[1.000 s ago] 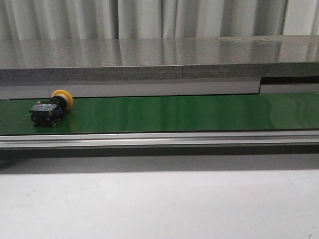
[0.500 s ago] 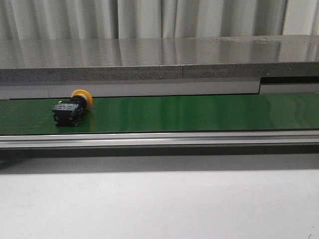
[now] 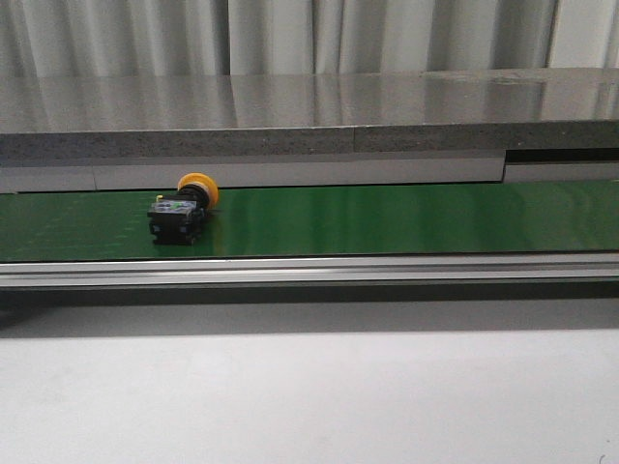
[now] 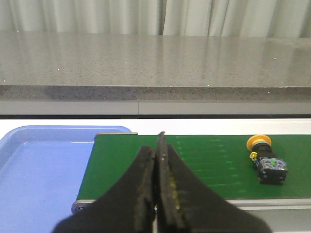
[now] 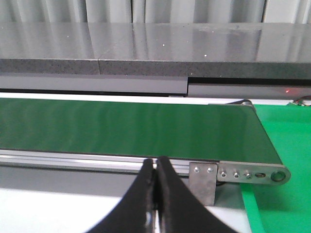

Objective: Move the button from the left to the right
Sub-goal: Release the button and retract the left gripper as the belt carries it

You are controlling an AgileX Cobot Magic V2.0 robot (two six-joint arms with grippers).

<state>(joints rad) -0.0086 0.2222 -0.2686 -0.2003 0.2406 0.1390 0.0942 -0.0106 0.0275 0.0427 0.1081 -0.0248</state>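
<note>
The button (image 3: 182, 211), a yellow mushroom cap on a black boxy body, lies on its side on the green conveyor belt (image 3: 387, 220), left of centre in the front view. It also shows in the left wrist view (image 4: 266, 158). My left gripper (image 4: 158, 145) is shut and empty, near the belt's left end, well away from the button. My right gripper (image 5: 156, 165) is shut and empty, in front of the belt's rail near its right end. Neither gripper shows in the front view.
A blue tray (image 4: 34, 165) sits off the belt's left end. A green surface (image 5: 286, 145) lies past the belt's right end roller (image 5: 278, 175). A grey stone ledge (image 3: 309, 116) runs behind the belt; an aluminium rail (image 3: 309, 269) runs along its front.
The button has travelled to the right along the belt, from the far left toward left of centre, keeping the same lying pose.
</note>
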